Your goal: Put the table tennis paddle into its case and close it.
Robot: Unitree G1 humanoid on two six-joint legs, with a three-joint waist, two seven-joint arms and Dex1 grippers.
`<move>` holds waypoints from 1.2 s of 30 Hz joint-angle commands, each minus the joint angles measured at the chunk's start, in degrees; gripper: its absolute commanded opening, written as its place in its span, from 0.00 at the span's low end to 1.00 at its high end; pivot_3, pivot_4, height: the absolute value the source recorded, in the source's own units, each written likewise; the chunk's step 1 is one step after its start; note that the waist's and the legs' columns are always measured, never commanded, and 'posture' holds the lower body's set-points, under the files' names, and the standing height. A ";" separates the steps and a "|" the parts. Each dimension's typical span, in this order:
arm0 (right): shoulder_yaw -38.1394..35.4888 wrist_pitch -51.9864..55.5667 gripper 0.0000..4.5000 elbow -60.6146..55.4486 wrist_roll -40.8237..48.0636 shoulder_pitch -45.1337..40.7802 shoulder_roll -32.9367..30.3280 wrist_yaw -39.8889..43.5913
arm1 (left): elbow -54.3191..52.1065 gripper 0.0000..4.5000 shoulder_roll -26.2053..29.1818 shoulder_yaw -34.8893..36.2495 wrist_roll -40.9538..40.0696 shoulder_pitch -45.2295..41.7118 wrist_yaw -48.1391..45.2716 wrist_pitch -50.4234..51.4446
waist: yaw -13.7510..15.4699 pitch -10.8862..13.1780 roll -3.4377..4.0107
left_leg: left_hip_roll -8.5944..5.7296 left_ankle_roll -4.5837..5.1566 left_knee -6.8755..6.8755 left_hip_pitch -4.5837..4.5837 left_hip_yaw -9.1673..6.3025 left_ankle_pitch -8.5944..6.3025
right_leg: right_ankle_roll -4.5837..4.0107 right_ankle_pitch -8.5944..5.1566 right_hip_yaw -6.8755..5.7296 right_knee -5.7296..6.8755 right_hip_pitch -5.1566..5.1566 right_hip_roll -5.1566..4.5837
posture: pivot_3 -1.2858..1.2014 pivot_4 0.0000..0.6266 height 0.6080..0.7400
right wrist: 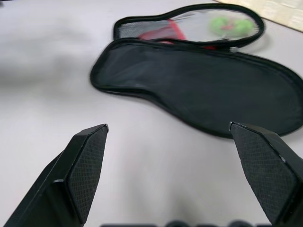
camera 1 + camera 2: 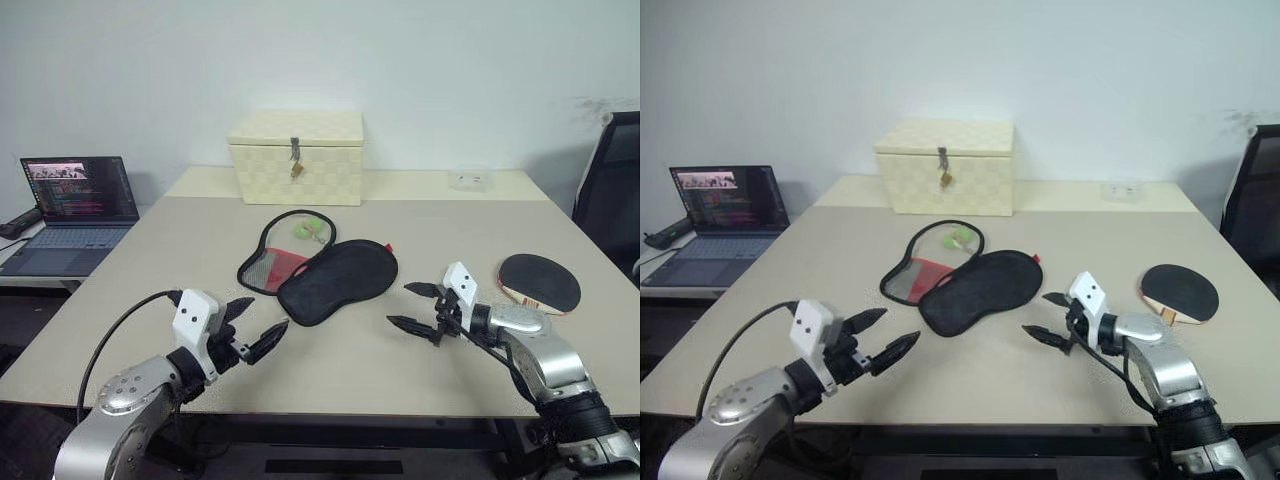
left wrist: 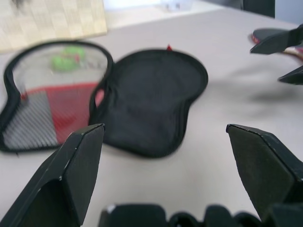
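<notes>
Paddle (image 2: 539,282) lies flat on the counter (image 2: 420,225), well to the right of the case (image 2: 320,268), which lies unzipped, green balls in its mesh pocket, in front of the cream box (image 2: 297,156). Left gripper (image 2: 262,326) and right gripper (image 2: 412,307) flank the case, fingers apart, holding nothing.

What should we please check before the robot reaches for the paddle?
1. Case lies open on the table: ok.
2. Paddle lies free on the table, beside the right gripper: ok.
3. Right gripper's jaws open and holding nothing: ok.
4. Left gripper open and holding nothing, near the case: ok.
5. Paddle handle reachable: cannot tell, the right arm partly covers it.
</notes>
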 commanded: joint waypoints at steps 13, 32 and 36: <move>-0.37 14.67 1.00 -11.02 6.35 -0.60 5.03 -8.11 | 7.40 0.99 2.41 -0.10 1.96 -5.08 -5.33 -5.39 | -0.04 0.00 0.00 | 0.09 -0.01 -0.03 0.06 0.02 0.00 | -0.06 0.01 -0.01 0.01 0.01 0.11 | 0.52 0.24 1.00; 0.37 28.54 1.00 11.80 4.48 -14.49 26.26 -29.82 | 19.50 0.99 11.15 2.93 1.57 -13.76 -15.76 -7.45 | -0.26 0.00 0.01 | 0.20 -0.01 -0.13 -0.08 0.11 0.01 | -0.22 0.07 0.03 0.06 -0.32 0.31 | 0.52 0.24 1.00; 1.16 24.10 1.00 18.42 2.99 -18.64 30.18 -29.84 | 18.66 0.99 11.45 3.28 1.83 -12.92 -15.60 -7.21 | -0.50 0.00 0.01 | 0.28 -0.01 -0.13 -0.06 0.12 0.01 | -0.28 0.11 0.04 0.10 -0.35 0.34 | 0.52 0.24 1.00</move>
